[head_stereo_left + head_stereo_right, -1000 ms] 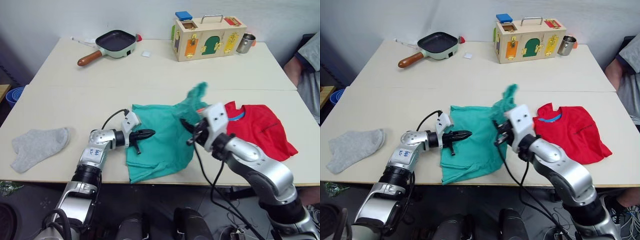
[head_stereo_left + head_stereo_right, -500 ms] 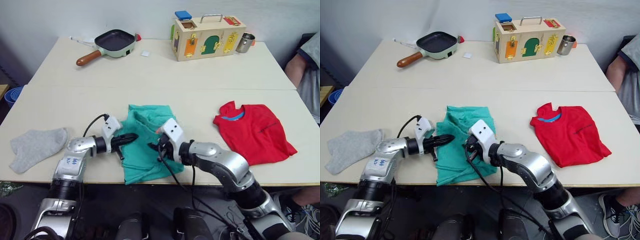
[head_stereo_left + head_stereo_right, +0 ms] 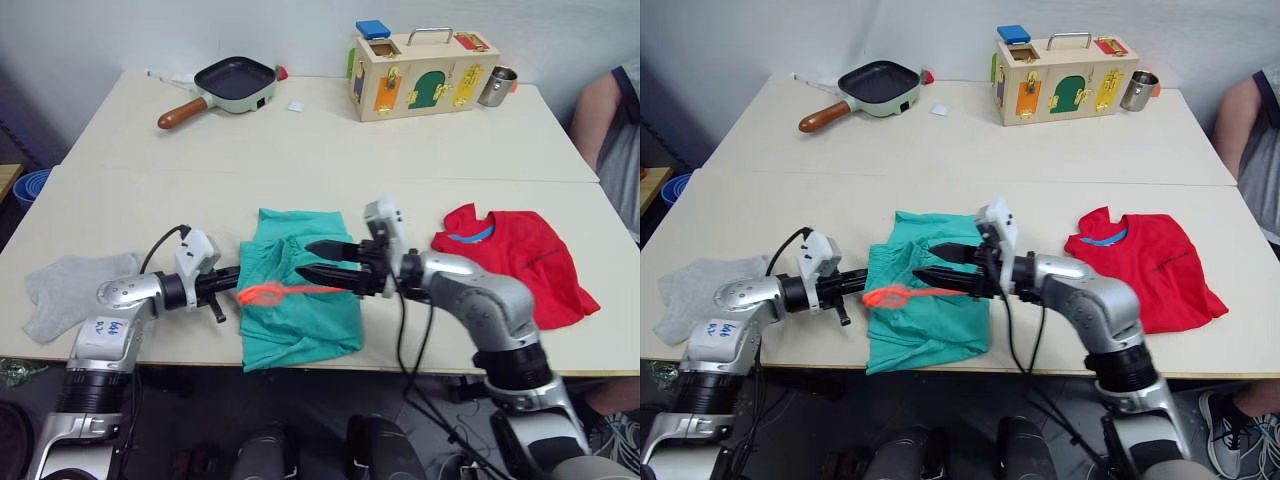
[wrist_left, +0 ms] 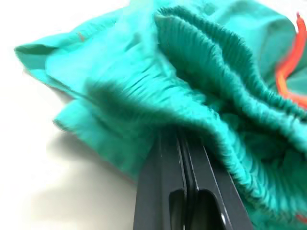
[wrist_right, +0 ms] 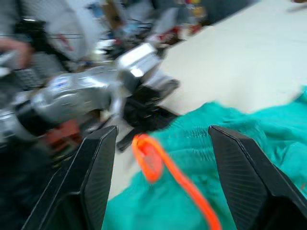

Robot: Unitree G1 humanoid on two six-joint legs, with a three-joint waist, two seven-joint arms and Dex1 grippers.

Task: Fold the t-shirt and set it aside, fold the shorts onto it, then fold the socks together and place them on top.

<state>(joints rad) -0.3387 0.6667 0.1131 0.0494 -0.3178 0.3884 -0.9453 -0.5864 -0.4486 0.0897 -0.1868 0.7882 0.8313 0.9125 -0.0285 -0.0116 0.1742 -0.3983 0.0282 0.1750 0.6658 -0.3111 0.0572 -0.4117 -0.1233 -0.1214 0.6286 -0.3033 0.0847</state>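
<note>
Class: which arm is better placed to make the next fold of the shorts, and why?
Probably the right. The right gripper hangs open above the shorts, free to regrasp; the left gripper is shut on their waistband edge, pinning it.

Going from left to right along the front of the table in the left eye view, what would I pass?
Grey sock → left gripper, shut on the shorts' waistband → teal shorts → right gripper, open above the shorts → red t-shirt.
</note>
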